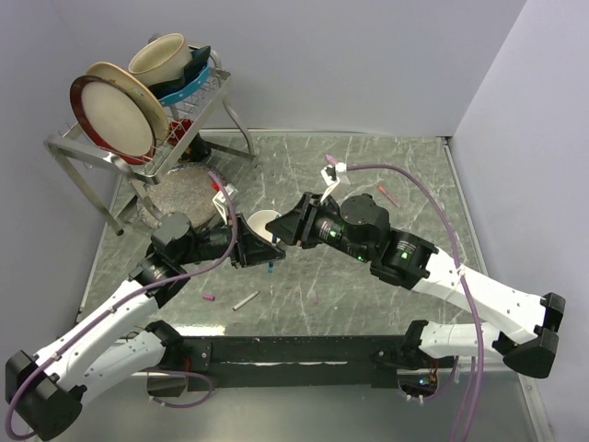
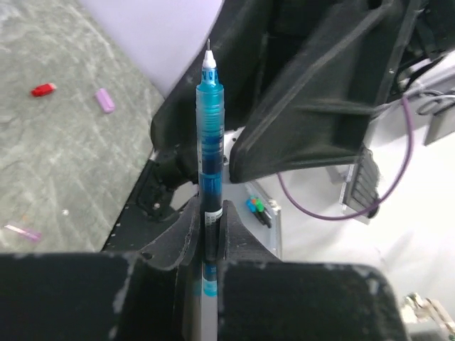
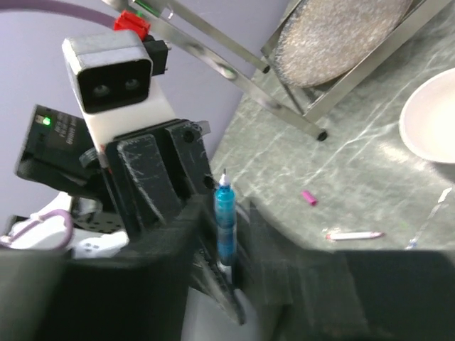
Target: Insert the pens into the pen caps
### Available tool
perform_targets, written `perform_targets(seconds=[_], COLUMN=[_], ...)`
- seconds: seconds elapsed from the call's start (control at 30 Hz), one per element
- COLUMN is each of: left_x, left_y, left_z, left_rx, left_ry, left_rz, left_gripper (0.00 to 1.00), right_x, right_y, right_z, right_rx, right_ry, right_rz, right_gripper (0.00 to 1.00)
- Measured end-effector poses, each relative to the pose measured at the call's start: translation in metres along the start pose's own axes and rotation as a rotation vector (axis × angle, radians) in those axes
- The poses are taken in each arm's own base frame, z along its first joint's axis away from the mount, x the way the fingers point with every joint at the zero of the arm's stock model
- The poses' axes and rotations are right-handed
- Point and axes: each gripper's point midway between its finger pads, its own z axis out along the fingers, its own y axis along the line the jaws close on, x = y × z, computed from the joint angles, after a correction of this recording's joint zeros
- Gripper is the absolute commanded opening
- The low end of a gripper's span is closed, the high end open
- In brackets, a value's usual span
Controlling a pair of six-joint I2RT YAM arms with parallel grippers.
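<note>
My left gripper (image 2: pixel 210 217) was clenched on a blue pen (image 2: pixel 208 142), the fingers pinching its barrel low down so that most of its length stood free beyond them. The uncapped nib was the far end, and the pen's long axis ran crosswise to the left gripper, toward the back of the table; my right gripper (image 1: pixel 283 232) faced the left one nose to nose over the middle of the table, just beside the small white bowl (image 1: pixel 265 221). Seen from the right wrist, the pen stood upright just before the right fingers. Those fingers were apart. I saw no cap in them.

The caps I could make out were all loose on the marble tabletop (image 1: pixel 368 295). A red cap (image 2: pixel 43 89) and a lilac cap (image 2: pixel 105 100) lay close together, well apart from the nib. A pink cap (image 3: pixel 308 197) lay near the foot of the dish rack (image 3: pixel 284 106).

I judged the right arm the one to fetch a cap. It would then have to meet the nib along that same axis.
</note>
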Motion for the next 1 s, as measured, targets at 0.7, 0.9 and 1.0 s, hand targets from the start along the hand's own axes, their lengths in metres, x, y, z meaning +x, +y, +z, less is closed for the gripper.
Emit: perform_targets(seconds=[0.7,0.9,1.0], left_x=[0.012,0.008,0.006], left_y=[0.078,0.079,0.076], left_z=[-0.046,-0.052,-0.054], left_rx=[-0.439,-0.466,-0.464], left_ry=[-0.035,-0.054,-0.07], left_rz=[0.259,0.302,0.316], left_gripper=[0.01,0.01,0.01], right_x=[-0.134,-0.142,-0.143], right_y=[-0.307,-0.379,-0.398], right_z=[0.005,0.053,0.073], right_rx=[0.888,1.001,0.999], right_ry=[-0.142,0.048,0.097], right_rz=[0.049,-0.034,-0.074], right_gripper=[0.5,0.48,0.49])
